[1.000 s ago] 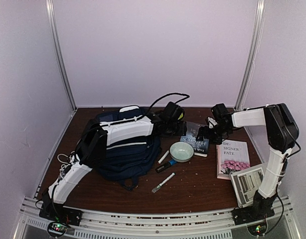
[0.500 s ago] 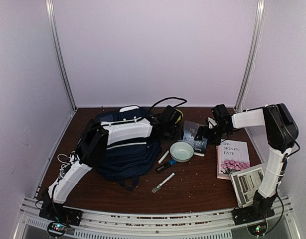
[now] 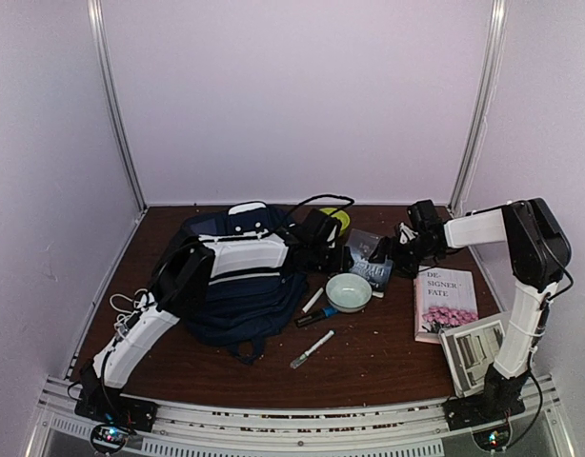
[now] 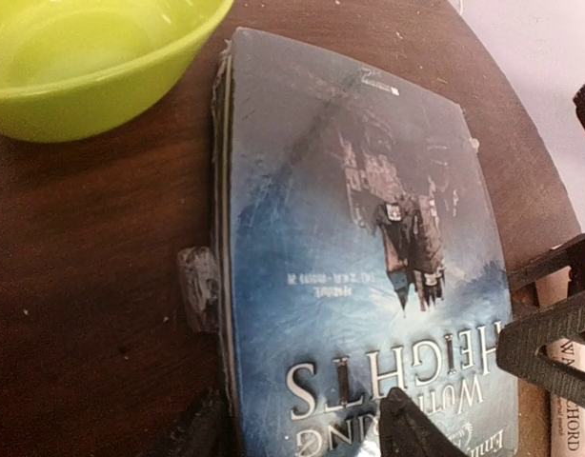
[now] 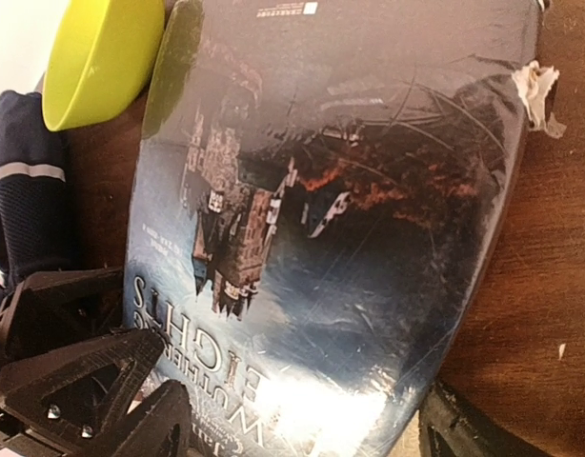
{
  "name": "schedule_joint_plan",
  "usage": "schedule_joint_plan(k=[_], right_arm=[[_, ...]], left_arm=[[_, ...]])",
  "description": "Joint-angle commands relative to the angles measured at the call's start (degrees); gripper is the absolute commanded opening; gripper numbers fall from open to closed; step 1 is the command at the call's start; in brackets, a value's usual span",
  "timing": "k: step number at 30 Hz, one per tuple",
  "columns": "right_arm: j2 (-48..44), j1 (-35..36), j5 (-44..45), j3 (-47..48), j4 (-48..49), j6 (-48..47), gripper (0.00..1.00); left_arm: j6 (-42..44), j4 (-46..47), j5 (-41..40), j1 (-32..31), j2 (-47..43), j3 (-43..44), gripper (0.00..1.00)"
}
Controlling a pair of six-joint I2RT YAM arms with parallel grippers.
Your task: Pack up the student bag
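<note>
R end effector point(image 5: 307, 428) wide round book point(image 4: 359, 238); L end effector point(image 4: 307, 433) grip I can't tell. Glossy, bowed, it could slip out.

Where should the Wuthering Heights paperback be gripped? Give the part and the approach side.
Probably the short edge at the title end of the Wuthering Heights paperback, pinched across its thickness, coming in low from that end. It is thin and broad and appears to lie cover up on the table, and the lime-green bowl crowds the far end.
</note>
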Motion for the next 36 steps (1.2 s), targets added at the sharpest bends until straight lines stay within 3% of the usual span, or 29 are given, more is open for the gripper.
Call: schedule_joint_plan(k=[1,11,22,30,36], right_arm=[[-0.5,-0.2,-6.9,-1.5,9.4,5.6,0.82],[-5.1,0.0,-15.1,-3.6,30.6,20.8,0.8],[-2.6,1.7,-16.1,-4.9,36.7,23.3,0.77],[2.4,3.9,-21.4,-6.4,58.6,38.5,0.69],[0.8,4.2,-18.9,-6.0,54.6,35.4,0.59]], left_arm=[[1.9,4.3,4.0,0.4,1.2,-1.4,0.57],[0.9,7.9,6.8,0.5,1.1,-3.6,0.56],[1.1,9.0,7.6,0.7,1.3,-3.6,0.55],[1.8,9.9,7.9,0.8,1.6,-4.0,0.55],[1.5,11.7,9.2,0.8,1.6,-4.4,0.51]])
